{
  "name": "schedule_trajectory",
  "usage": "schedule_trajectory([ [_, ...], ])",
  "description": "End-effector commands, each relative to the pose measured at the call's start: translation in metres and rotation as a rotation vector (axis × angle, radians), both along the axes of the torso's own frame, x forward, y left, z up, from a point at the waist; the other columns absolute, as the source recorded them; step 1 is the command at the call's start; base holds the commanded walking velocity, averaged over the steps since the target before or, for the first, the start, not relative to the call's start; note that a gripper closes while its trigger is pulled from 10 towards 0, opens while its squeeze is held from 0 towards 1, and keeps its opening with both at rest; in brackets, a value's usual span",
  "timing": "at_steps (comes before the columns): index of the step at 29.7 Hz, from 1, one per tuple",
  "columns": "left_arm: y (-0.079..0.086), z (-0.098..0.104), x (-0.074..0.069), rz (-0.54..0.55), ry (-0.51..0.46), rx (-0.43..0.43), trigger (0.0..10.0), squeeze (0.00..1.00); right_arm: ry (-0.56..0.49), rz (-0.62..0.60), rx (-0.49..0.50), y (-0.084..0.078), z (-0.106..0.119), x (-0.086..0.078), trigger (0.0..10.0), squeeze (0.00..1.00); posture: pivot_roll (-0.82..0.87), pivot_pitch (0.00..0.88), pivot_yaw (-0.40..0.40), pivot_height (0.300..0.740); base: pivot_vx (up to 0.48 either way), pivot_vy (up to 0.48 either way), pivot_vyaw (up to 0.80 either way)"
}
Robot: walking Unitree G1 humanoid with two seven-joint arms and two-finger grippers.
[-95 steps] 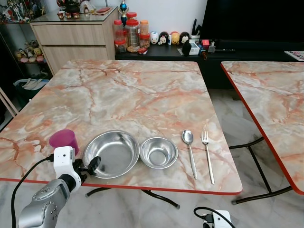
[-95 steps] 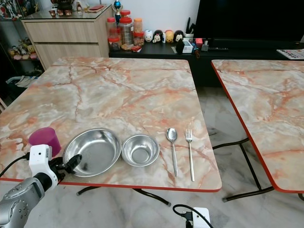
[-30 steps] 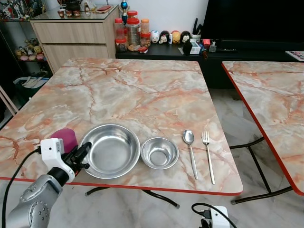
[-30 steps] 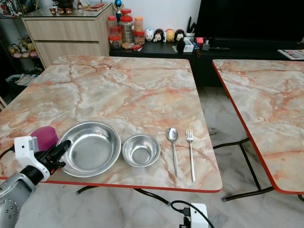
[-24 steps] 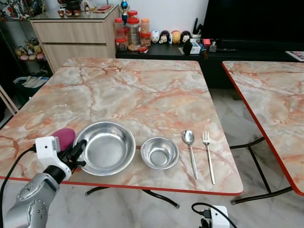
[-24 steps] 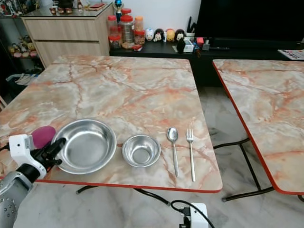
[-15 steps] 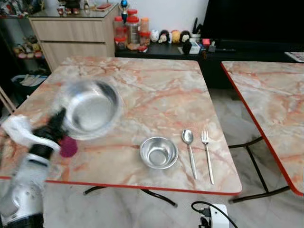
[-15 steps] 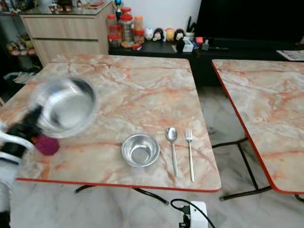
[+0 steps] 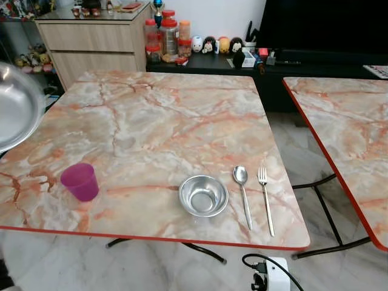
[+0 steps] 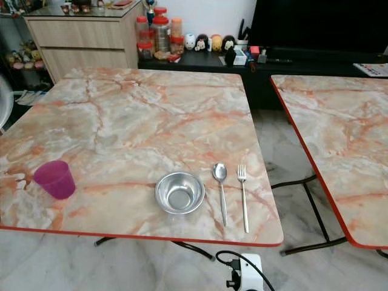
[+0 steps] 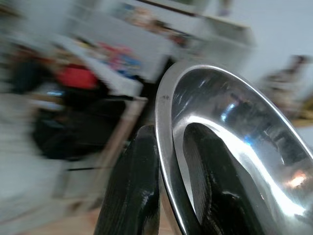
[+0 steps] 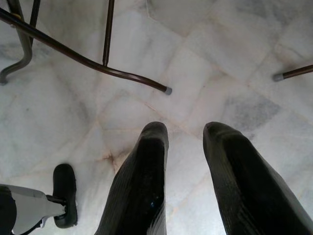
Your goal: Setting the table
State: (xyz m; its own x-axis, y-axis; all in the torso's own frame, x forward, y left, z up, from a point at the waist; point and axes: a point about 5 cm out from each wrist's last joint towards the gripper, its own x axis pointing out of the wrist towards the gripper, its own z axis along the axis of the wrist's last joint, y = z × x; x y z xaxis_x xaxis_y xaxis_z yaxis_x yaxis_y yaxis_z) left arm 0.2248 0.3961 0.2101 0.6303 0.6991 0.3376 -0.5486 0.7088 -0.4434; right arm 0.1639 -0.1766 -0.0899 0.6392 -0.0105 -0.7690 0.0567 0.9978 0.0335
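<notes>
A large steel bowl (image 9: 15, 109) hangs in the air past the table's left edge, tilted. In the left wrist view my left gripper (image 11: 168, 196) is shut on the rim of this large bowl (image 11: 234, 147), one finger inside and one outside. On the marble table (image 9: 170, 121) near the front edge stand a purple cup (image 9: 79, 180), a small steel bowl (image 9: 204, 195), a spoon (image 9: 242, 194) and a fork (image 9: 264, 197), left to right. My right gripper (image 12: 183, 161) hangs open over the floor, holding nothing.
A second marble table (image 9: 345, 121) stands to the right across a narrow gap. A wooden sideboard (image 9: 91, 42) and a dark console with jars (image 9: 167, 36) line the back wall. The white thing with a cable (image 9: 273, 280) in front is my right gripper, over the floor.
My left gripper has lifted the large bowl off the table from beside the purple cup and swung it up and out to the left. The cup now shows whole.
</notes>
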Motion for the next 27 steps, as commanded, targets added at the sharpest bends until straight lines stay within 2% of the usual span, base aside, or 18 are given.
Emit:
schedule_trajectory([
  [1, 0.008, 0.005, -0.006, 0.061, 0.000, 0.025, 10.0, 0.00, 0.005, -0.008, -0.003, -0.001, 0.000, 0.000, 10.0, 0.00, 0.10, 0.000, -0.039, 0.740, 0.000, 0.000, 0.00],
  [2, 0.008, 0.005, -0.006, 0.062, 0.000, 0.026, 10.0, 0.00, 0.005, -0.008, -0.003, -0.001, 0.000, 0.000, 10.0, 0.00, 0.10, 0.000, -0.039, 0.740, 0.000, 0.000, 0.00],
  [4, 0.027, -0.005, -0.023, 0.230, 0.142, 0.106, 10.0, 0.00, 0.007, -0.008, -0.003, -0.001, -0.001, -0.001, 10.0, 0.00, 0.10, 0.000, -0.037, 0.740, 0.000, 0.000, 0.00],
  [5, 0.033, -0.011, -0.029, 0.280, 0.184, 0.110, 10.0, 0.00, 0.008, -0.009, -0.003, -0.001, -0.001, -0.002, 10.0, 0.00, 0.11, 0.000, -0.036, 0.740, 0.000, 0.000, 0.00],
  [7, 0.034, -0.013, -0.031, 0.296, 0.208, 0.121, 10.0, 0.00, 0.010, -0.009, -0.003, -0.001, -0.001, -0.002, 10.0, 0.00, 0.11, 0.000, -0.036, 0.740, 0.000, 0.000, 0.00],
  [8, 0.037, -0.017, -0.033, 0.330, 0.267, 0.147, 10.0, 0.00, 0.012, -0.010, -0.003, -0.001, -0.001, -0.003, 10.0, 0.00, 0.10, 0.000, -0.034, 0.740, 0.000, 0.000, 0.00],
  [9, 0.037, -0.017, -0.033, 0.330, 0.267, 0.147, 10.0, 0.00, 0.012, -0.010, -0.003, -0.001, -0.001, -0.003, 10.0, 0.00, 0.10, 0.000, -0.034, 0.740, 0.000, 0.000, 0.00],
  [11, 0.043, -0.029, -0.033, 0.371, 0.405, 0.180, 10.0, 0.00, 0.012, -0.012, -0.002, 0.000, -0.002, -0.003, 10.0, 0.00, 0.10, 0.000, -0.031, 0.740, 0.000, 0.000, 0.00],
  [13, 0.044, -0.032, -0.030, 0.368, 0.471, 0.204, 10.0, 0.00, 0.013, -0.013, -0.001, 0.000, -0.002, -0.004, 10.0, 0.00, 0.11, 0.000, -0.028, 0.740, 0.000, 0.000, 0.00],
  [14, 0.047, -0.035, -0.028, 0.378, 0.569, 0.262, 10.0, 0.00, 0.014, -0.013, -0.001, 0.000, -0.002, -0.004, 10.0, 0.00, 0.10, 0.000, -0.020, 0.740, 0.000, 0.000, 0.00],
  [16, 0.050, -0.039, -0.028, 0.392, 0.648, 0.292, 10.0, 0.00, 0.016, -0.017, 0.000, 0.000, -0.002, -0.005, 10.0, 0.00, 0.10, 0.000, -0.015, 0.740, 0.000, 0.000, 0.00],
  [17, 0.053, -0.043, -0.030, 0.423, 0.703, 0.309, 10.0, 0.00, 0.016, -0.024, 0.001, 0.000, -0.003, -0.006, 10.0, 0.00, 0.10, 0.000, -0.015, 0.740, 0.000, 0.000, 0.00],
  [19, 0.057, -0.045, -0.033, 0.449, 0.747, 0.323, 10.0, 0.00, 0.015, -0.025, 0.001, 0.000, -0.003, -0.006, 10.0, 0.00, 0.09, 0.000, -0.010, 0.740, 0.000, 0.000, 0.00],
  [21, 0.061, -0.048, -0.036, 0.486, 0.841, 0.382, 10.0, 0.00, 0.016, -0.027, 0.001, 0.001, -0.003, -0.007, 10.0, 0.00, 0.09, 0.000, -0.009, 0.740, 0.000, 0.000, 0.00],
  [24, 0.063, -0.053, -0.034, 0.492, 0.992, 0.492, 10.0, 0.00, 0.021, -0.028, 0.002, 0.001, -0.004, -0.009, 10.0, 0.00, 0.10, 0.000, -0.009, 0.740, 0.000, 0.000, 0.00],
  [25, 0.063, -0.055, -0.034, 0.492, 1.021, 0.507, 10.0, 0.00, 0.022, -0.028, 0.002, 0.001, -0.004, -0.009, 10.0, 0.00, 0.10, 0.000, -0.009, 0.740, 0.000, 0.000, 0.00],
  [26, 0.064, -0.064, -0.033, 0.466, 1.117, 0.531, 10.0, 0.00, 0.023, -0.028, 0.003, 0.001, -0.004, -0.010, 10.0, 0.00, 0.09, 0.000, -0.005, 0.740, 0.000, 0.000, 0.00],
  [27, 0.065, -0.070, -0.034, 0.445, 1.158, 0.527, 10.0, 0.00, 0.023, -0.029, 0.003, 0.001, -0.004, -0.010, 10.0, 0.00, 0.09, 0.000, -0.005, 0.740, 0.000, 0.000, 0.00],
])
